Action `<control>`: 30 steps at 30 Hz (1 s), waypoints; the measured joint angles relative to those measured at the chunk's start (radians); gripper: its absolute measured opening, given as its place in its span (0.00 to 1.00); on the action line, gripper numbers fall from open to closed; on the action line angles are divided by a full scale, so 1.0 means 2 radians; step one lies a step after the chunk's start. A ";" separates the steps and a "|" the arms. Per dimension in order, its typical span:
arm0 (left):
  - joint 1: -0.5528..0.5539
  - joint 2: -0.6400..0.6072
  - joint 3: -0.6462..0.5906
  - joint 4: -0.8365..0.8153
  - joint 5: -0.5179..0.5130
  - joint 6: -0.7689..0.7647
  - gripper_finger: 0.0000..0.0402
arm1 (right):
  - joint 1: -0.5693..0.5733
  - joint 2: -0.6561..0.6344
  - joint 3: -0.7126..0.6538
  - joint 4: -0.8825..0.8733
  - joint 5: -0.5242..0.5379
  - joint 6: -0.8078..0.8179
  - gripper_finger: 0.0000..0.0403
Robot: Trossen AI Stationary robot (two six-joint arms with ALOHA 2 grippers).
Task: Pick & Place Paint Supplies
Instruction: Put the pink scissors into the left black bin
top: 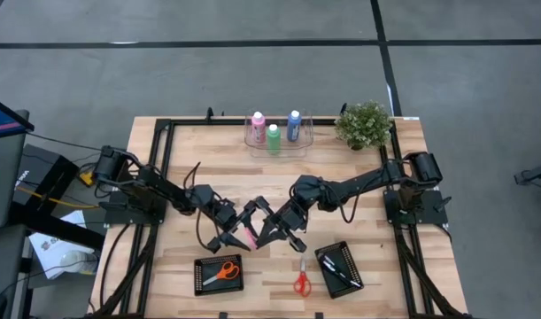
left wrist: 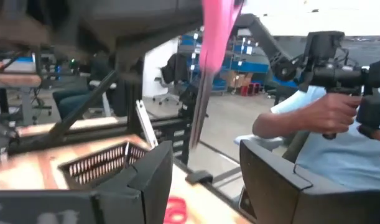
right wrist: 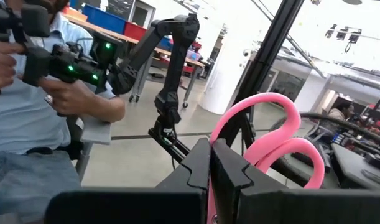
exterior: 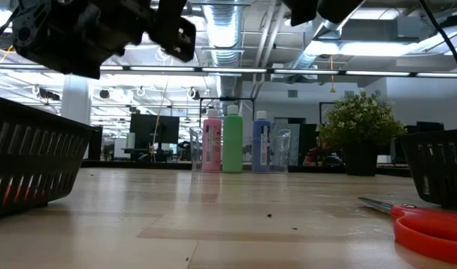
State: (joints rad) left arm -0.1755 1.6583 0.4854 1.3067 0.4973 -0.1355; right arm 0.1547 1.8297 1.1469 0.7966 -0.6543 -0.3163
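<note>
Pink (top: 258, 127), green (top: 274, 137) and blue (top: 294, 125) paint bottles with white caps stand in a clear tray (top: 307, 135) at the table's far edge; the low view shows them upright (exterior: 232, 140). Thin dark items, seemingly brushes (top: 341, 266), lie in the right black basket. Both grippers meet above mid-table. My right gripper (top: 272, 229) is shut on pink-handled scissors (top: 250, 237). My left gripper (top: 231, 232) is open, with the scissors' dark blades (left wrist: 199, 118) ahead of its fingers (left wrist: 153, 180). My right gripper pinches the pink scissors between its two shut fingers (right wrist: 202, 168), just below the handle loops (right wrist: 264, 134), which stick out beyond the fingertips. The scissors are lifted clear of the table. The fingers hide the exact spot of contact.
A potted plant (top: 364, 124) stands at the far right corner. A left black basket (top: 199, 276) holds orange scissors (top: 221, 272); a right black basket (top: 324, 258) is near the front. Red scissors (top: 301, 279) lie between them. A person holding controllers (right wrist: 53, 93) shows beyond the table.
</note>
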 joint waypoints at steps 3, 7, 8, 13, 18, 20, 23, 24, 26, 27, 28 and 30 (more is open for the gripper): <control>-0.004 0.000 0.010 -0.002 0.000 0.000 0.44 | 0.000 0.000 0.000 0.001 -0.002 -0.005 0.00; -0.004 0.000 0.017 -0.004 0.000 -0.002 0.44 | 0.001 0.000 0.000 0.002 -0.001 -0.011 0.00; -0.003 0.000 0.017 -0.006 0.000 -0.003 0.44 | 0.003 0.000 0.000 0.002 0.000 -0.011 0.00; 0.007 0.000 0.018 -0.064 -0.001 0.001 0.44 | 0.009 0.000 0.000 0.001 0.012 -0.014 0.00; 0.023 0.000 0.013 -0.115 -0.006 0.037 0.44 | 0.019 0.000 0.000 -0.010 0.013 -0.013 0.00; 0.034 0.000 -0.001 -0.118 -0.012 0.043 0.44 | 0.027 0.000 0.000 -0.017 0.015 -0.012 0.00; 0.056 -0.020 -0.036 -0.120 -0.037 0.043 0.44 | 0.041 0.000 0.000 -0.019 0.026 -0.008 0.00; 0.063 -0.032 -0.047 -0.114 -0.052 0.043 0.44 | 0.045 0.000 0.000 -0.025 0.030 -0.010 0.00; 0.075 -0.069 -0.079 -0.105 -0.068 0.043 0.44 | 0.052 0.000 0.000 -0.039 0.050 -0.011 0.00; 0.078 -0.088 -0.092 -0.100 -0.075 0.041 0.44 | 0.052 0.000 0.000 -0.047 0.060 -0.011 0.00; 0.078 -0.112 -0.105 -0.094 -0.081 0.038 0.44 | 0.052 0.001 0.000 -0.053 0.071 -0.011 0.00; 0.074 -0.165 -0.131 -0.091 -0.100 0.033 0.44 | 0.049 0.012 0.001 -0.049 0.089 -0.005 0.00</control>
State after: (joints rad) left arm -0.0281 1.3283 0.2243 1.1247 0.2979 -0.0688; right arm 0.2531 1.8538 1.1487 0.6994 -0.4761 -0.3271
